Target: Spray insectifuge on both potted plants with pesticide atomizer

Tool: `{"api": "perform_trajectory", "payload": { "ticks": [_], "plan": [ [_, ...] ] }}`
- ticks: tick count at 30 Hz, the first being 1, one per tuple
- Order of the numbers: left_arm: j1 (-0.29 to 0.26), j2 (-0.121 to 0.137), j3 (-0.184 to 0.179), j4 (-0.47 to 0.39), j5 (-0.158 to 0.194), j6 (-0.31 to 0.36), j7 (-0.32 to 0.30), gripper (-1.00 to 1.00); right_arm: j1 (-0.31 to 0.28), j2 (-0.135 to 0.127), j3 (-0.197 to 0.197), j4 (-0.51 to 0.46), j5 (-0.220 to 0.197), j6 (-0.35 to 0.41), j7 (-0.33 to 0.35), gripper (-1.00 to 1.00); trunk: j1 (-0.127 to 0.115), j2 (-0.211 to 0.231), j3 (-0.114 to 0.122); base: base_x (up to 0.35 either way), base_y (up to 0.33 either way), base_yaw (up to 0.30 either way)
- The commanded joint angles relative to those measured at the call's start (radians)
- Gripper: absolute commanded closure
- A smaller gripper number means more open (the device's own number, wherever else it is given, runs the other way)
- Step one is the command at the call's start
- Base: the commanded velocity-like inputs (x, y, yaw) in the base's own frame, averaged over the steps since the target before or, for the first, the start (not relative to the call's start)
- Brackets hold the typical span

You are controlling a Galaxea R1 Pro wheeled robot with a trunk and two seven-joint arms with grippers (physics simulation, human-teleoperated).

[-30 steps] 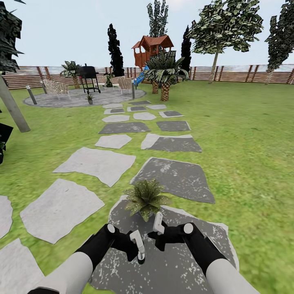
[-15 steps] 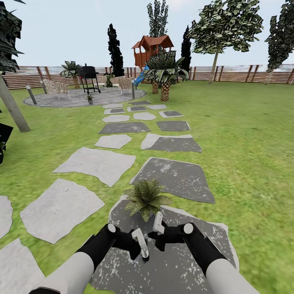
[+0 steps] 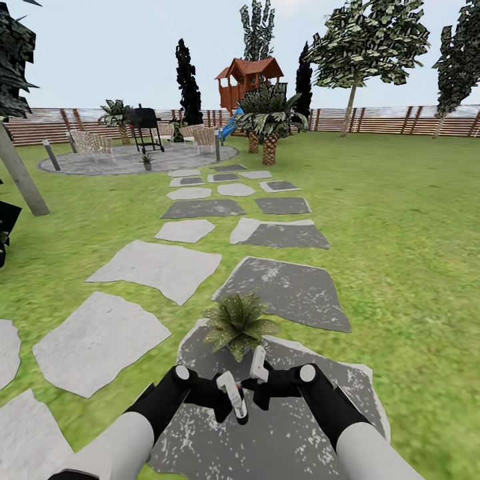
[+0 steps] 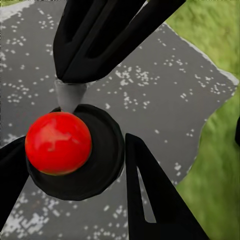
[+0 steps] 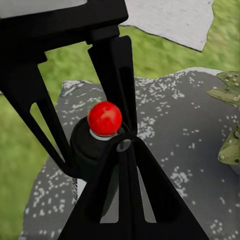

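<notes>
Two claws meet over a speckled dark grey stepping stone (image 3: 293, 433). The left claw (image 3: 235, 400) is clamped on the pesticide atomizer (image 4: 97, 172), a round dark bottle with a glossy red ball on top. The right claw (image 3: 258, 365), fingers together, tapers to the bottle's pale grey neck. A spiky-leaved potted plant (image 3: 239, 323) stands just beyond.

A green lawn (image 3: 400, 220) carries irregular grey stepping stones (image 3: 157, 267) toward twelve o'clock, reaching a round grey paved patio (image 3: 127, 161) before a brown slatted fence (image 3: 393, 120).
</notes>
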Motion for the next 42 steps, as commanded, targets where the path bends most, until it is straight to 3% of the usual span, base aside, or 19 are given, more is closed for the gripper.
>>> {"api": "perform_trajectory", "payload": {
  "ticks": [1, 7, 9, 10, 11, 15, 17, 20, 23, 26, 27, 29, 31, 33, 34, 37, 39, 41, 42],
  "plan": [
    [0.0, 0.0, 0.0, -0.002, -0.004, 0.003, -0.002, 1.0, 0.0, 0.0, -0.001, -0.001, 0.011, -0.009, 0.001, 1.0, 0.0, 0.0, -0.001, 0.0, 0.0, 0.0],
    [0.0, 0.002, 0.0, 0.002, -0.003, 0.002, 0.001, 1.0, 0.0, 0.0, -0.001, -0.001, 0.011, -0.009, 0.001, 1.0, 0.0, 0.0, -0.001, 0.0, 0.0, 0.0],
    [0.001, 0.016, -0.003, 0.011, -0.008, 0.0, 0.0, 1.0, 0.0, 0.0, -0.001, -0.001, 0.011, -0.01, 0.001, 1.0, 0.0, 0.0, -0.001, 0.0, 0.0, 0.0],
    [0.004, 0.096, 0.0, 0.015, -0.005, -0.003, -0.003, 1.0, 0.0, 0.0, -0.001, -0.001, 0.011, -0.01, 0.001, 1.0, 0.0, 0.0, -0.001, 0.0, 0.0, 0.0],
    [0.005, 0.121, 0.0, 0.016, -0.003, -0.005, -0.004, 1.0, 0.0, 0.0, -0.001, -0.001, 0.013, -0.01, 0.001, 1.0, 0.0, 0.0, -0.001, 0.0, 0.0, 0.0],
    [0.007, 0.213, 0.002, 0.02, 0.0, -0.038, -0.006, 1.0, 0.0, -0.001, -0.001, 0.0, 0.017, -0.01, 0.0, 1.0, 0.0, 0.0, -0.001, 0.0, 0.0, 0.0],
    [0.007, 0.245, 0.003, 0.037, 0.004, -0.044, -0.006, 1.0, 0.0, -0.001, -0.001, 0.001, 0.018, -0.01, -0.001, 1.0, 0.0, 0.0, -0.001, 0.0, 0.0, 0.0],
    [0.008, 0.307, 0.003, 0.085, 0.032, -0.048, -0.006, 1.0, 0.0, -0.006, -0.001, 0.001, 0.018, -0.01, -0.001, 1.0, 0.0, 0.0, -0.001, 0.0, 0.0, 0.0],
    [0.013, 0.345, 0.012, 0.167, 0.069, -0.122, 0.039, 1.0, 0.0, -0.011, -0.002, 0.002, 0.018, -0.011, -0.003, 1.0, 0.0, 0.0, -0.001, 0.0, 0.0, 0.0],
    [0.036, 0.355, 0.058, 0.273, 0.122, -0.155, 0.219, 1.0, 0.0, -0.029, -0.005, 0.047, 0.018, -0.013, -0.008, 1.0, 0.0, 0.0, -0.001, 0.0, 0.0, 0.0],
    [0.054, 0.354, 0.064, 0.292, 0.166, -0.171, 0.32, 1.0, 0.0, -0.045, -0.006, 0.079, 0.017, -0.014, -0.035, 1.0, 0.0, 0.0, -0.001, 0.0, 0.0, 0.0],
    [0.095, 0.352, 0.068, 0.303, 0.284, -0.198, 0.446, 1.0, 0.001, -0.078, -0.007, 0.126, 0.016, -0.015, -0.102, 1.0, 0.0, 0.0, -0.001, 0.0, 0.0, 0.0],
    [0.148, 0.349, 0.068, 0.308, 0.453, -0.239, 0.587, 1.0, 0.002, -0.102, -0.008, 0.202, 0.014, -0.028, -0.168, 1.0, 0.0, 0.0, -0.001, 0.0, 0.0, 0.0],
    [0.178, 0.345, 0.068, 0.309, 0.542, -0.284, 0.71, 1.0, 0.002, -0.127, -0.01, 0.257, 0.01, -0.055, -0.215, 1.0, 0.0, 0.0, -0.001, 0.0, 0.0, 0.0],
    [0.187, 0.342, 0.068, 0.309, 0.575, -0.301, 0.786, 1.0, 0.003, -0.144, -0.014, 0.29, 0.007, -0.074, -0.25, -1.0, 0.0, 0.0, -0.001, 0.0, 0.0, 0.0],
    [0.203, 0.323, 0.068, 0.312, 0.638, -0.319, 0.957, 1.0, 0.005, -0.191, -0.074, 0.43, -0.053, -0.181, -0.379, -1.0, 0.0, 0.0, -0.001, 0.0, 0.0, 0.0],
    [0.211, 0.314, 0.069, 0.323, 0.679, -0.323, 0.988, 1.0, 0.006, -0.219, -0.116, 0.505, -0.105, -0.24, -0.485, -1.0, 0.0, 0.0, -0.001, 0.0, 0.0, 0.0],
    [0.213, 0.314, 0.069, 0.331, 0.706, -0.324, 0.992, 1.0, 0.012, -0.224, -0.124, 0.522, -0.139, -0.252, -0.579, -1.0, 0.0, 0.0, -0.001, 0.0, 0.0, 0.0],
    [0.215, 0.314, 0.069, 0.34, 0.717, -0.325, 0.993, 1.0, 0.032, -0.224, -0.126, 0.527, -0.213, -0.258, -0.727, -1.0, 0.0, 0.0, -0.001, 0.0, 0.0, 0.0]
  ]
}}
